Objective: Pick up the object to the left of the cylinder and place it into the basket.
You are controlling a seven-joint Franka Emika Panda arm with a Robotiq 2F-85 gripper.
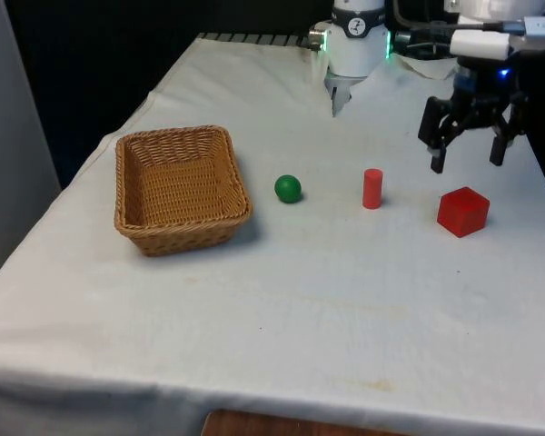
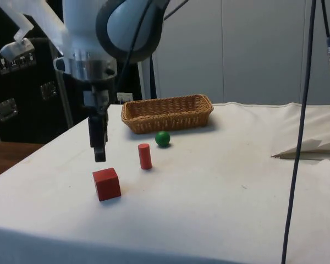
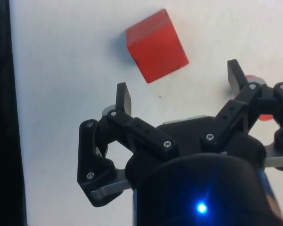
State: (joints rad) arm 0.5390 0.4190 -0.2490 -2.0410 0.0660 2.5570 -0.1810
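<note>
A green ball [image 1: 288, 189] lies on the white cloth between the wicker basket [image 1: 132, 186] and an upright red cylinder [image 1: 372, 189]. On the front view's right of the cylinder sits a red cube [image 1: 462, 212]. My gripper [image 1: 468, 163] hangs open above the cloth, over the cube and well clear of the ball, with nothing between its fingers. From the side, the gripper [image 2: 99, 156] hovers over the cube [image 2: 106, 183], with the cylinder [image 2: 145, 156], the ball [image 2: 163, 138] and the basket [image 2: 168, 104] beyond. In the wrist view the cube [image 3: 155, 44] lies ahead of the open gripper [image 3: 179, 84].
The basket holds nothing and stands near the table's edge on the front view's left. The cloth [image 1: 282, 300] is bare in front of the row of objects. A thin black cable [image 2: 300, 132] hangs down at the side view's right.
</note>
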